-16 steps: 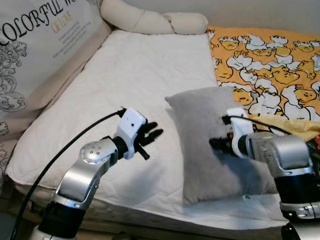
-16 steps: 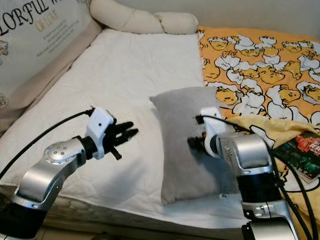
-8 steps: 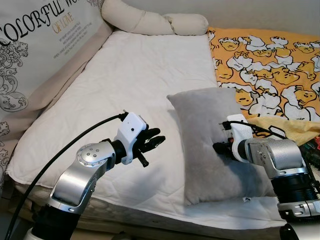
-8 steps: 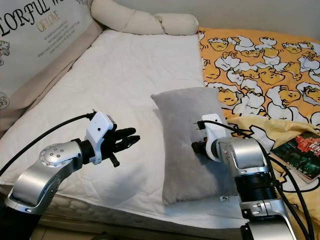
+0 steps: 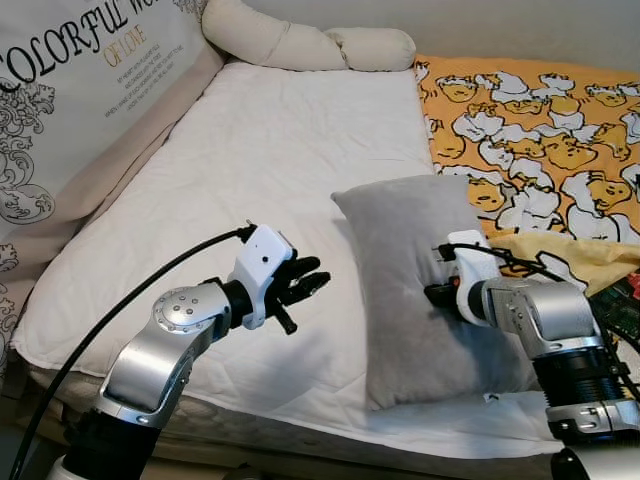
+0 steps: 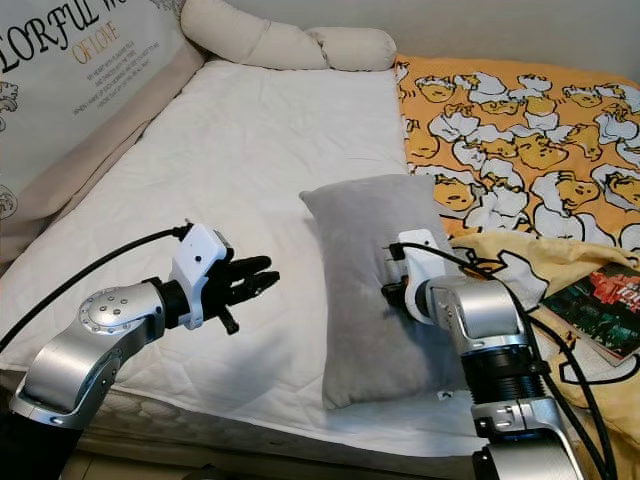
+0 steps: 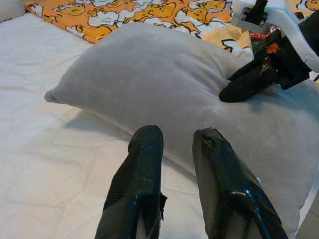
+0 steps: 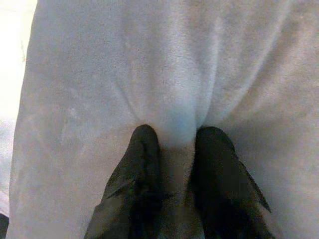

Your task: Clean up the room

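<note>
Nearest the camera, the left gripper (image 5: pixel 305 283) hovers above the white mattress (image 5: pixel 270 160), its two fingers a narrow gap apart and holding nothing, pointed toward the grey pillow (image 5: pixel 420 280) that lies on the mattress's near right part. The right gripper (image 8: pixel 174 149) presses into the pillow's top face, its fingers pinching a fold of grey fabric between them. Beyond lie the orange duck-print blanket (image 5: pixel 530 110) on the right and a cream bolster (image 5: pixel 300 40) at the far end.
</note>
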